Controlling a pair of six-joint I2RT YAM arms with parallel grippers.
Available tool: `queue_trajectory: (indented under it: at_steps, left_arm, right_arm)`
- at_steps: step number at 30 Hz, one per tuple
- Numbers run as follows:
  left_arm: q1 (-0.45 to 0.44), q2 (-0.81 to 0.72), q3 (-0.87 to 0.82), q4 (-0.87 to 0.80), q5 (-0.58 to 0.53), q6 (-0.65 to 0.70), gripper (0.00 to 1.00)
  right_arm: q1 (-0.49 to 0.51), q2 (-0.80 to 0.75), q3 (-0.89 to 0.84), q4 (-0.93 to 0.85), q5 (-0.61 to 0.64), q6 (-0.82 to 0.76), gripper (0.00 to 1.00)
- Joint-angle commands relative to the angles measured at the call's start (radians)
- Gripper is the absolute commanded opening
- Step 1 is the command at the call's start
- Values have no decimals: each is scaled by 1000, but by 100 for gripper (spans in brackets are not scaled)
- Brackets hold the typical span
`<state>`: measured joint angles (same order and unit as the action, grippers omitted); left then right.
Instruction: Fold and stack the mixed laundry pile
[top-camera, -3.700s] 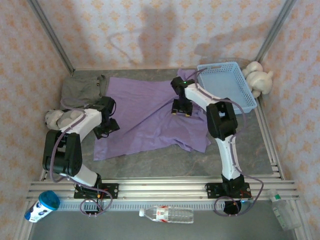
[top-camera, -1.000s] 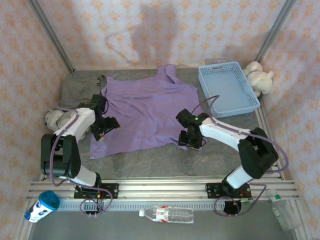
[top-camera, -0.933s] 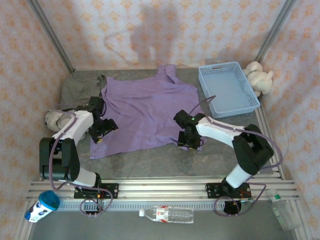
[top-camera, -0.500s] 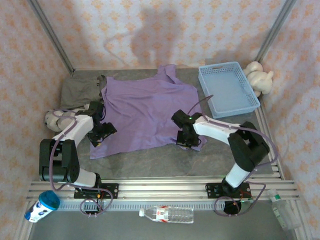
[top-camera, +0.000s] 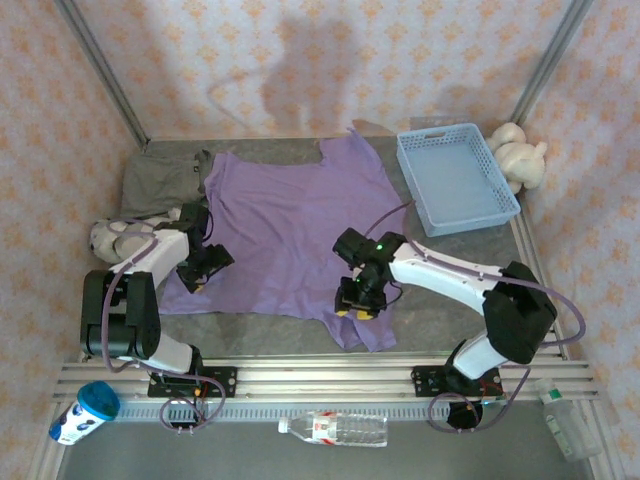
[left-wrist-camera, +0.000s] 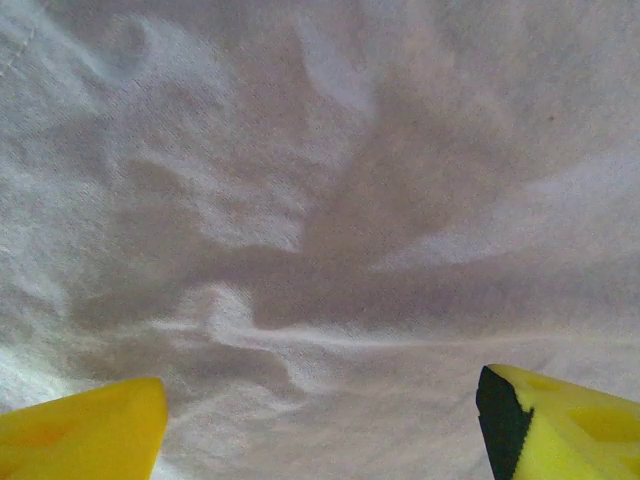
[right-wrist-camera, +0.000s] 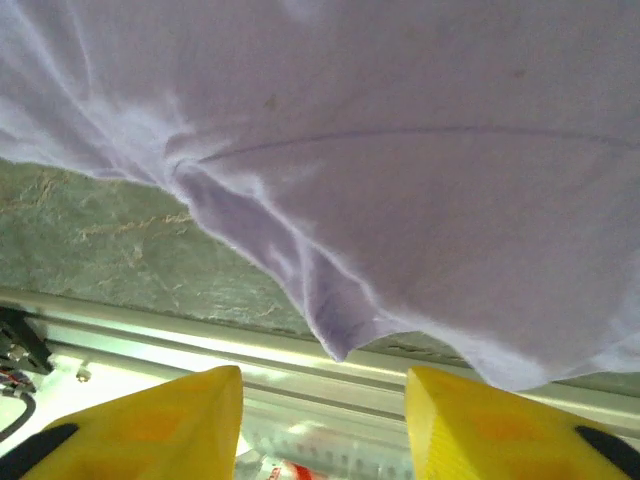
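The left gripper (left-wrist-camera: 320, 440) has its two yellow fingers (left-wrist-camera: 80, 435) set wide apart at the lower corners. Beneath and between them lies the lavender T-shirt (left-wrist-camera: 320, 200), rumpled into soft, shadowed creases.

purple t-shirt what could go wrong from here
The lavender T-shirt's near right corner lies close to the front rail by the right claw; pulled nearer, it could slip over the edge or snag. The left claw is open over wrinkled cloth; closing there may pinch a bunch and skew the fold.
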<state>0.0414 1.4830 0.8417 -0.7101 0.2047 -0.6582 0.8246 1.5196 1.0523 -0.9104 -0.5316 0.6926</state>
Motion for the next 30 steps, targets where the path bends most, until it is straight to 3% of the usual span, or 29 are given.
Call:
queue_trajectory:
  at_steps: [1, 9, 13, 19, 24, 30]
  left_arm:
    - [8, -20, -28, -5, -26, -11, 82]
    - [9, -24, -42, -7, -48, -2, 82]
    - [9, -18, -52, 1, -86, -24, 82]
    - [8, 28, -87, 27, -121, -29, 82]
    - [8, 126, -66, 26, -121, -6, 82]
    - [8, 127, -17, -10, -128, 33, 82]
  right_arm:
    - [-49, -5, 39, -91, 149, -29, 48]
    - [-134, 113, 16, 38, 384, -69, 46]
    - [-191, 204, 53, 18, 512, -70, 46]
    - [-305, 290, 41, 166, 458, -113, 45]
    - [-413, 433, 182, 195, 450, -193, 45]
    - [-492, 529, 402, 111, 458, -298, 47]
